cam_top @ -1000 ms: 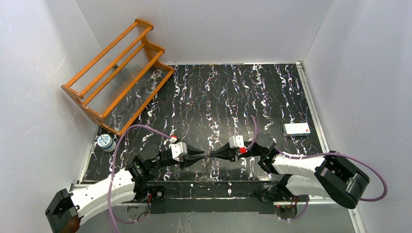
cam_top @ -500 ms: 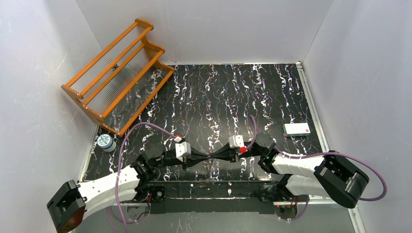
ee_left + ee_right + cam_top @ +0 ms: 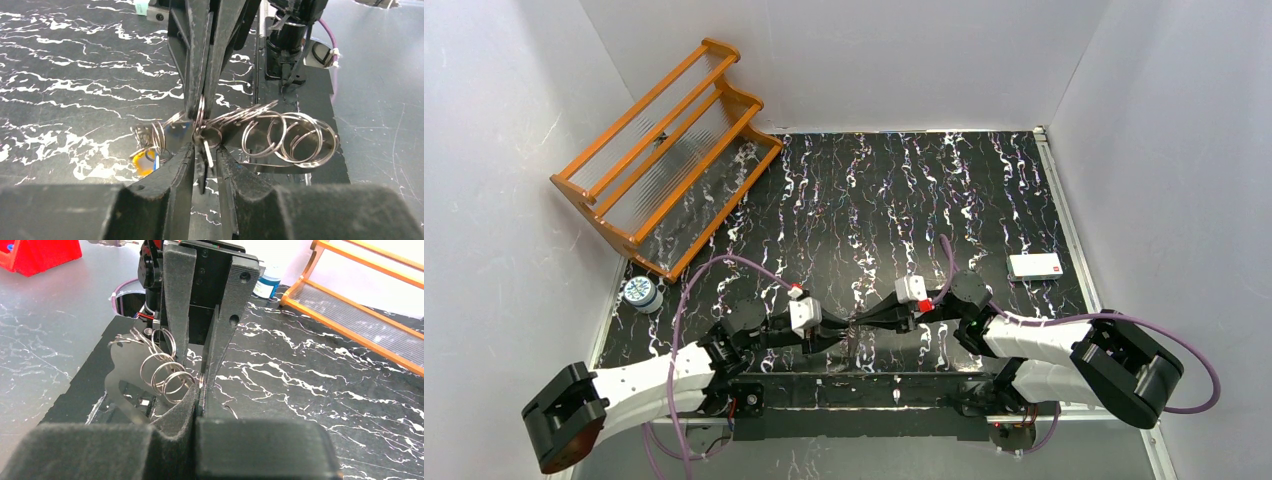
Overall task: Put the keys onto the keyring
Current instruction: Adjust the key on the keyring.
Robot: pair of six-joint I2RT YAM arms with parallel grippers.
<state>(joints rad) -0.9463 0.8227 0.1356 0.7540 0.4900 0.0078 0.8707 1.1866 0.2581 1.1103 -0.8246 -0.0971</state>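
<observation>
Seen from above, the two arms reach toward each other low over the near strip of the counter (image 3: 904,200). The left pincer (image 3: 834,325) and the right pincer (image 3: 872,321) meet nose to nose. What sits between the tips is too small to make out here. A wooden rack (image 3: 664,160), a round tin (image 3: 639,293) and a white card (image 3: 1035,265) lie well apart from the work.

In the left wrist view, the keyring (image 3: 280,137) is strung between the two pincers: a pale flat loop carrying a run of wire rings. It seems to be held clear of the counter. The right pincer comes in from the far side, closed tight on one wire ring. That is probably to steady the bunch so the other arm can work on it. The left pincer's jaws stand a little apart, with a thin metal piece, perhaps a key blade, hanging in the gap; it does not look clamped. Keys (image 3: 144,162) with gold and blue heads dangle at the left of the bunch, apparently threaded on.

In the right wrist view, the right pincer's jaws press together with a ring wire nipped at the tips. The left pincer's narrowly parted fingers straddle the same spot from the opposite side. Working this close likely keeps the ring from twisting while a key is fed on.
</observation>
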